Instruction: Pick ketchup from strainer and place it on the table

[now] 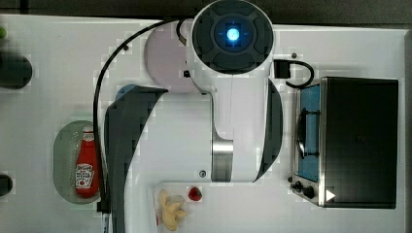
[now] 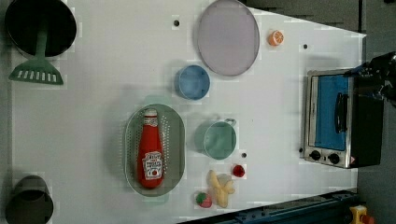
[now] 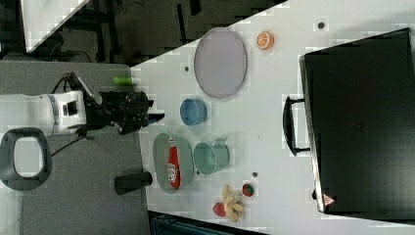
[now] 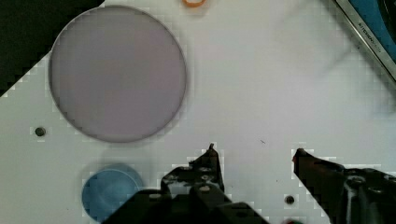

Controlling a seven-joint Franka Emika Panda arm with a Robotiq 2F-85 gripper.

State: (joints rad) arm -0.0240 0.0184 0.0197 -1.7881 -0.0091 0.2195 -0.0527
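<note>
In the left view, the red ketchup (image 2: 150, 151) lies flat inside the green strainer (image 2: 177, 140), low and a bit left of the middle of the frame, cap pointing up the picture. The strainer sits on the white table (image 2: 107, 70). Just right of it is a teal mug (image 2: 220, 139), with a blue bowl (image 2: 192, 82) above. At the far right stands a toaster oven (image 2: 336, 119). In the wrist view, the gripper (image 4: 256, 154) is spread apart, grasping nothing, above bare table.
</note>
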